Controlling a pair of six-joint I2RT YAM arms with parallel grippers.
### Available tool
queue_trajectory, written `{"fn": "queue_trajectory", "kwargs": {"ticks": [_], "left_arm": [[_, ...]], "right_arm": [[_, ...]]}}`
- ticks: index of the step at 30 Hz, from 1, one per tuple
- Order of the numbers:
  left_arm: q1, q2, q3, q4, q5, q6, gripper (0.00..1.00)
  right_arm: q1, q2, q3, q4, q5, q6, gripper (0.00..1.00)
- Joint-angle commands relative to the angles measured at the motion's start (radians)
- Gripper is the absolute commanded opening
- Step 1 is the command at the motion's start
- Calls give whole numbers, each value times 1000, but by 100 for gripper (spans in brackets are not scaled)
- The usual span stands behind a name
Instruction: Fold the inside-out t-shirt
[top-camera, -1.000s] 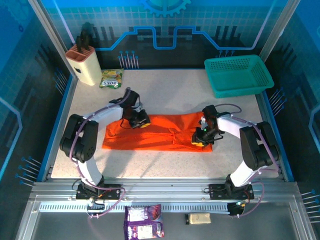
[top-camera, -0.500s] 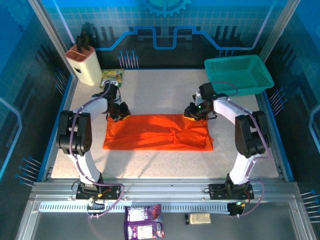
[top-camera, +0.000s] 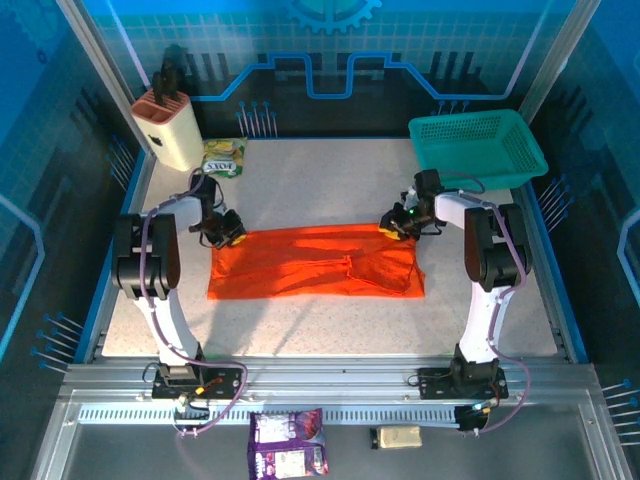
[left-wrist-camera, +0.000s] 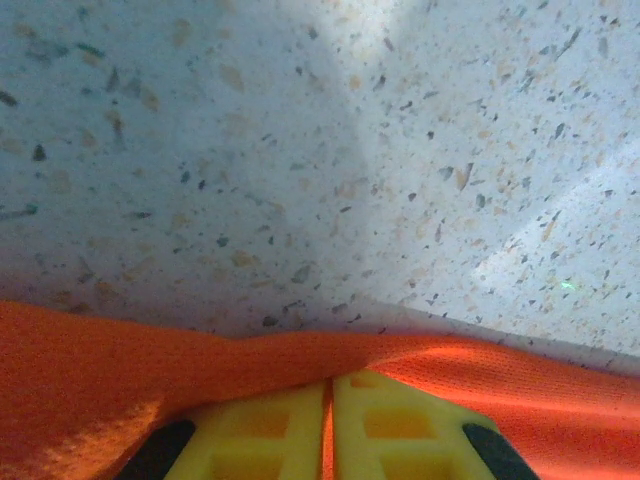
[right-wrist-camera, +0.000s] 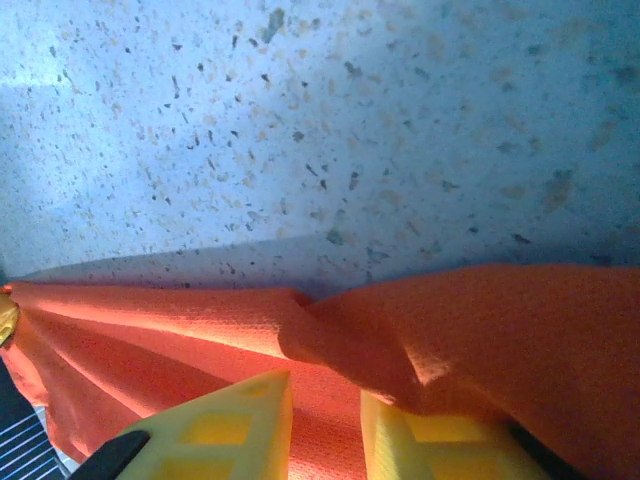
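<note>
The left gripper (top-camera: 226, 229), a second earlier farther in along the cloth, had moved out to the far-left corner of the bright orange cloth t-shirt (top-camera: 310, 265). Its yellow fingers were pressed together on a thin edge of fabric. The garment lay as a flat, wrinkled band across the middle of the pale speckled table (top-camera: 330, 180). The right gripper (top-camera: 398, 224) had likewise shifted from the near-right hem to the far-right corner, its fingers slightly apart at the cloth. With the far-right corner not held, no fold toward the near edge appeared ready to begin.
</note>
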Motion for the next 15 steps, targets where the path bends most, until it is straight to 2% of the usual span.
{"fn": "queue_trajectory", "kwargs": {"ticks": [1, 7, 12, 15], "left_arm": [[25, -29, -58, 10, -11, 8, 13], [21, -131, -35, 34, 106, -14, 19], [18, -172, -11, -41, 107, -3, 18], [18, -173, -15, -99, 86, 18, 13]], "right_arm": [[1, -19, 21, -19, -2, 4, 25], [102, -135, 43, -99, -14, -8, 26], [236, -191, -18, -90, -2, 45, 27], [297, -201, -63, -54, 8, 93, 28]]}}
